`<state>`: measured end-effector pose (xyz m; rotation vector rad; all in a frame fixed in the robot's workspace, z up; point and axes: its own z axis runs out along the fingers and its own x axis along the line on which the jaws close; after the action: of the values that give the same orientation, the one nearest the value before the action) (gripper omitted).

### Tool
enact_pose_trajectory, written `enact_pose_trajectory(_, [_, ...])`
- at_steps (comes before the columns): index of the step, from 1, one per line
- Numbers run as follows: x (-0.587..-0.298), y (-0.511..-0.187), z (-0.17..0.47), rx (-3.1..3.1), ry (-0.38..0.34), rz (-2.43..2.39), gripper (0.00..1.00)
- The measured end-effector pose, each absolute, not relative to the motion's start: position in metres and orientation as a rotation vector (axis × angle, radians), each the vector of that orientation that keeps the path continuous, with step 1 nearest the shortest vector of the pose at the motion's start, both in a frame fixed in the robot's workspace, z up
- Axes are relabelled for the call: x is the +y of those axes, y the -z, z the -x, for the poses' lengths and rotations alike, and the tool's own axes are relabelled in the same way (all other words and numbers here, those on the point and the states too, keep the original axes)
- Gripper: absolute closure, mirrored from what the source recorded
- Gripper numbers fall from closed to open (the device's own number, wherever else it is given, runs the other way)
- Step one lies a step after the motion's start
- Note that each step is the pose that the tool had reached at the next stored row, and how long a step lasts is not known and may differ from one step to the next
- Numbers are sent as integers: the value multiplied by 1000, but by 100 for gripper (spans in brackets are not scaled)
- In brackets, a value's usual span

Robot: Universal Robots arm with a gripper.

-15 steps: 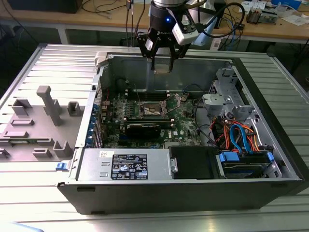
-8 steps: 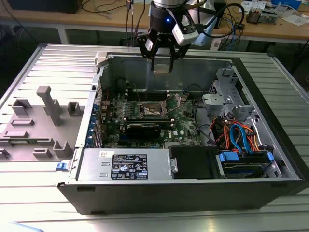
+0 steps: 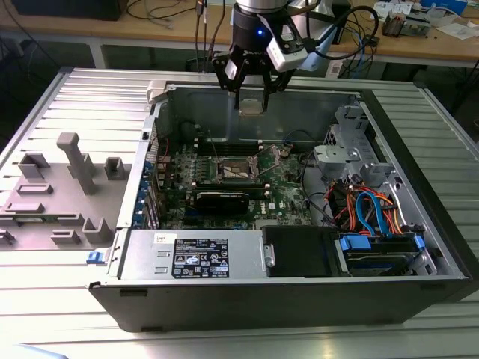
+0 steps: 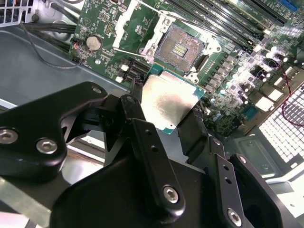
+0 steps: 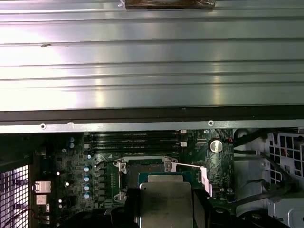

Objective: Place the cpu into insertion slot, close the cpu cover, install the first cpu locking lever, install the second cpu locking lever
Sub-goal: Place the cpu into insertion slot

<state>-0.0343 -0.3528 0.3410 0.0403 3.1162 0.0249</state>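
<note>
Above the ribbed metal desk [image 3: 45, 299], your black hand [image 3: 251, 103] clamps the silver-grey square cpu [image 4: 168, 102] by its edges, level, presumably matching the square black insertion slot [image 4: 183, 47].

In the exterior view, the insertion slot [image 3: 239, 170] lies open from above, with the raised cpu cover [image 3: 270, 155] at its 2 o'clock and a black card [image 3: 222, 199] at 6.

Dull silver metal cpu [image 4: 169, 100], matt black gripper [image 4: 166, 113], glossy green circuit board [image 4: 224, 83]
</note>
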Motion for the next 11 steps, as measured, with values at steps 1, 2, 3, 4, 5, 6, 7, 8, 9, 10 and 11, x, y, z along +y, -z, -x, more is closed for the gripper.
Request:
enact_pose_trajectory(1, [-353, -341, 34, 3116, -25, -40, 45])
enact_pose_trajectory(2, [-353, -341, 34, 3116, -25, -40, 45])
enact_pose_trajectory(3, [-353, -340, 34, 3116, -25, -40, 45])
enact_pose_trajectory(4, [-353, -340, 34, 3116, -25, -40, 45])
enact_pose_trajectory(5, [-353, -340, 34, 3116, -25, -40, 45])
enact_pose_trajectory(6, [-353, -340, 34, 3116, -25, -40, 45])
enact_pose_trajectory(7, [-353, -340, 34, 3116, -25, -40, 45])
enact_pose_trajectory(8, [-353, -340, 34, 3116, -25, -40, 45])
enact_pose_trajectory(9, [-353, -340, 34, 3116, -25, -40, 45])
enact_pose_trajectory(10, [-353, -340, 34, 3116, -25, -40, 45])
enact_pose_trajectory(11, [-353, -340, 34, 3116, -25, -40, 45])
